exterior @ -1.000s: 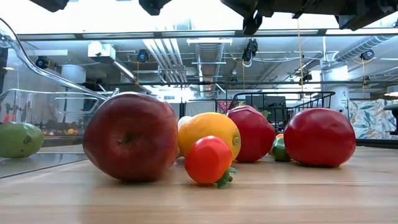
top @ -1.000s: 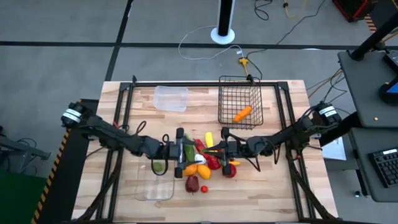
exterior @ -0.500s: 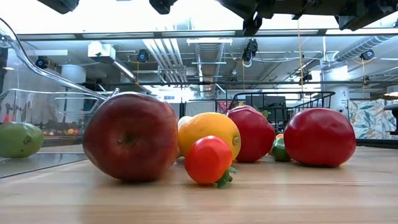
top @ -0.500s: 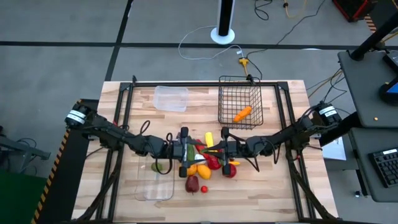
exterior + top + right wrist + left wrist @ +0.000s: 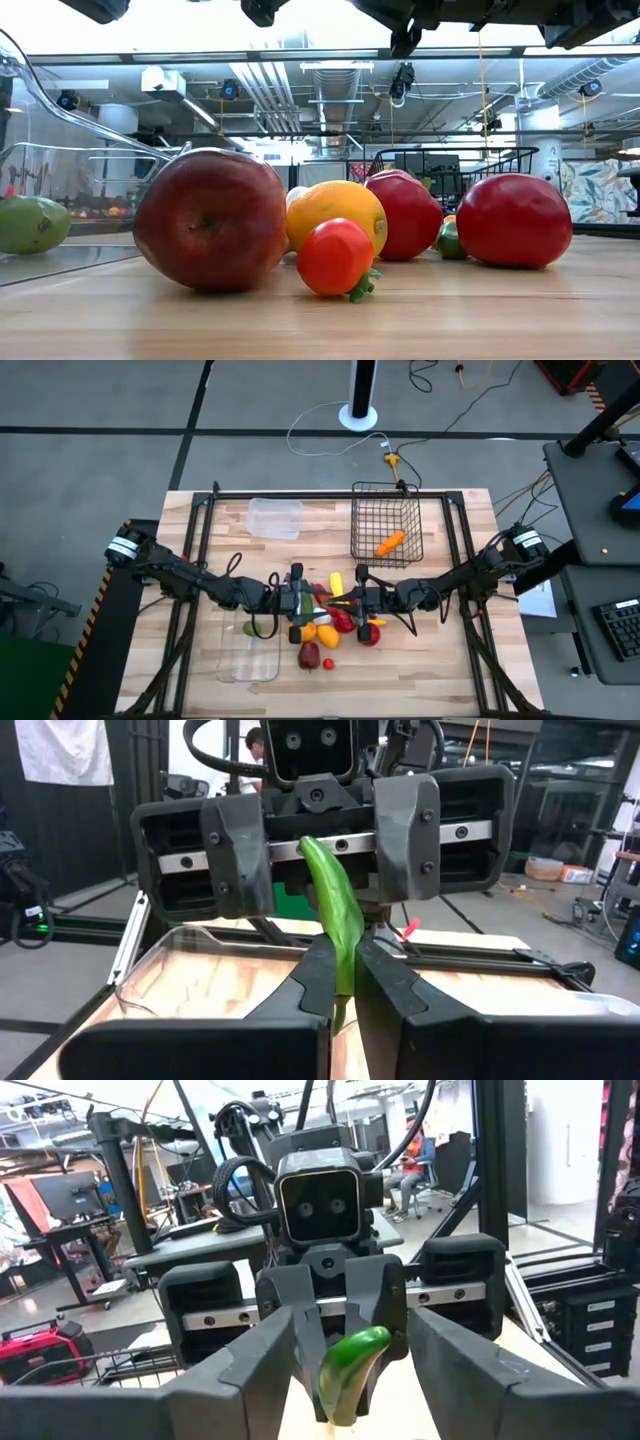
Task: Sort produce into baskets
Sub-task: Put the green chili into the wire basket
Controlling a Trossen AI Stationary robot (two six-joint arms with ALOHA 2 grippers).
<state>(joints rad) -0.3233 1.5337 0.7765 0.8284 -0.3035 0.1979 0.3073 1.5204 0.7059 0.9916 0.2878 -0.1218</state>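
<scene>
Left gripper [image 5: 320,850] moved in; green pepper [image 5: 335,920] between both jaws.

No text, label or brand could be read anywhere. No numbers or signs stood legible on anything either.

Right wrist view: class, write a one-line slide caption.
Right gripper pinches a green pepper toward the left gripper's open fingers.
</scene>
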